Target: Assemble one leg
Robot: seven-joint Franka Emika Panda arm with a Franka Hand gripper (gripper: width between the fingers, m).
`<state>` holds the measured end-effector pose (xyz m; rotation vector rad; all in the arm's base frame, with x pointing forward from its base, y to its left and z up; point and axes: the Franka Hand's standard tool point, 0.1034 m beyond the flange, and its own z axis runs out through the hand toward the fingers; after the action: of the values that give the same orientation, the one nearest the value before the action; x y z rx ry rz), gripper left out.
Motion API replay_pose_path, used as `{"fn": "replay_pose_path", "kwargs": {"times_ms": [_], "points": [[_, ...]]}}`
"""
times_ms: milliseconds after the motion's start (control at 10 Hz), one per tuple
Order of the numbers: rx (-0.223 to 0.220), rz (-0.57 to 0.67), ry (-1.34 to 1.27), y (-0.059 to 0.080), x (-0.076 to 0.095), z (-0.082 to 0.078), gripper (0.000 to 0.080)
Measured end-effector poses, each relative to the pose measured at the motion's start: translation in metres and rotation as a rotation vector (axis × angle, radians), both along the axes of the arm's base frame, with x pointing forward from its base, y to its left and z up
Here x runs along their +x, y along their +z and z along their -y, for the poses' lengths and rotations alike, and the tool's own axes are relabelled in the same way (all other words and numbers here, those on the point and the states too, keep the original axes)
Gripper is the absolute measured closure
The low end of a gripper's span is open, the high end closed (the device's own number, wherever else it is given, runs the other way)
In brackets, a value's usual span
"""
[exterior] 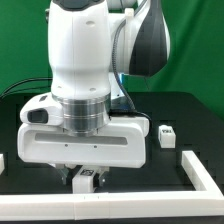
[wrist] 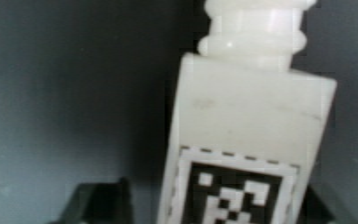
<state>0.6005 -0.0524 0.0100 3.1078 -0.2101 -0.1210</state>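
In the wrist view a white leg point(wrist: 247, 110) fills the picture, with a black-and-white tag at its near end and a round peg at the far end. My gripper point(wrist: 229, 208) is closing around it, and a dark finger point(wrist: 108, 202) shows beside the tagged end. In the exterior view the gripper point(exterior: 85, 180) hangs below the arm's large white hand near the table's front edge. The leg point(exterior: 86, 181) shows its tag between the fingers. A second leg point(exterior: 166, 135) stands on the black table at the exterior view's right.
A white L-shaped bar point(exterior: 196, 166) lies along the exterior view's right front. Another white piece point(exterior: 2, 162) shows at the left edge. The arm's body hides most of the middle of the table. A green backdrop stands behind.
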Motion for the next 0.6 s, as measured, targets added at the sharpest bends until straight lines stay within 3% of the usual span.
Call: {"fn": "replay_pose_path", "kwargs": {"times_ms": [100,300,600], "points": [[0.0,0.0,0.0,0.0,0.0,0.0,0.0514],[0.0,-0.003,-0.015,0.001,-0.003,-0.002,0.0514],[0.021,-0.05,-0.12,0.037,-0.059,-0.025,0.0514]]}}
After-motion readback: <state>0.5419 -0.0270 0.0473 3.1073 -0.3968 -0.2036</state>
